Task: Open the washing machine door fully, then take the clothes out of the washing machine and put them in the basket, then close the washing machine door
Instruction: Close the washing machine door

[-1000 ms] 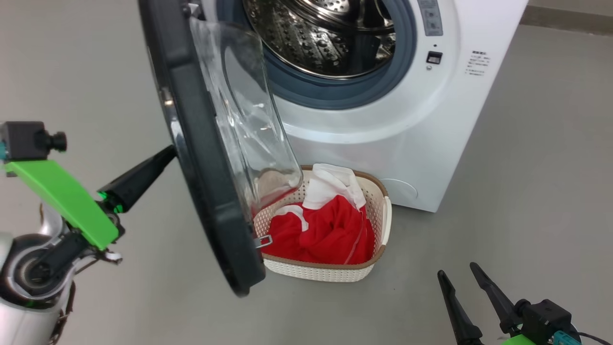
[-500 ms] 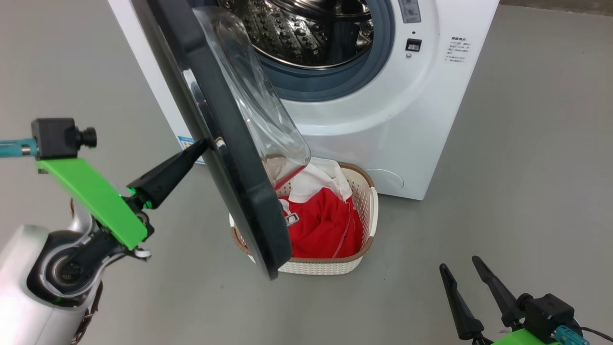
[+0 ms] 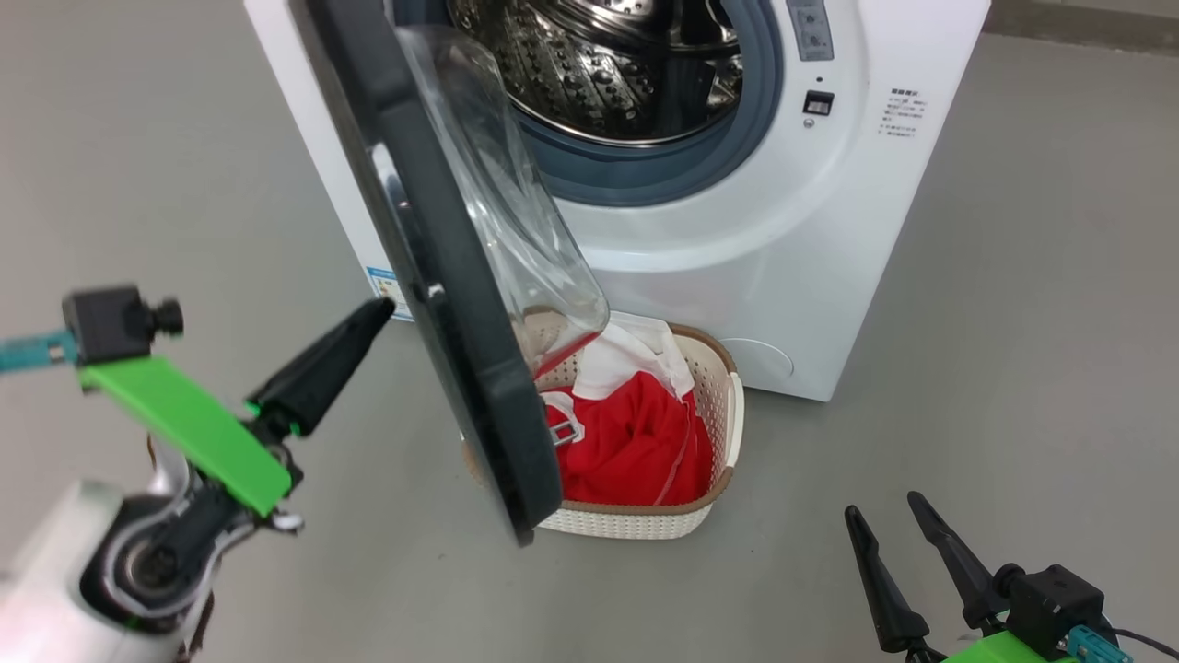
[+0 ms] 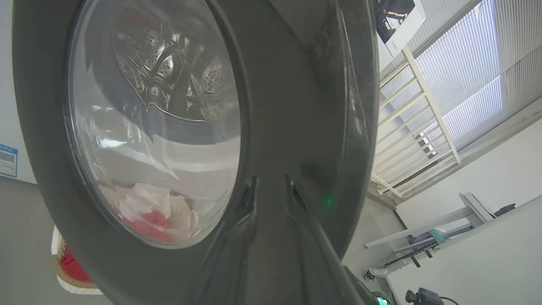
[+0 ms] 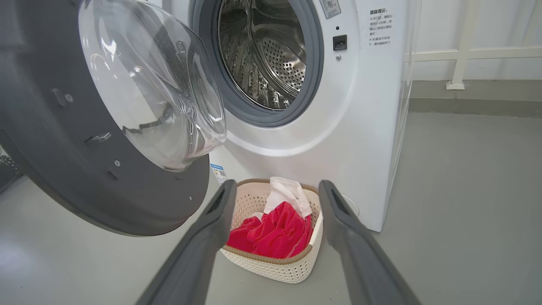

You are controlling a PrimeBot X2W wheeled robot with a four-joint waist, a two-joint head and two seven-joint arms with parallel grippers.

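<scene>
Red clothes in basket, left end effector ajar, right end effector wide, empty.

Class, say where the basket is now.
In the head view, the basket sits on the floor just in front of the washing machine, its left part hidden behind the open door.

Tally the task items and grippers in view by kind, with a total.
Washer: 1
Door: 1
Basket: 1
Clothes pile: 1 (red and white; number of garments unclear)
Grippers: 2 (left gripper, right gripper)
Total: 6
</scene>
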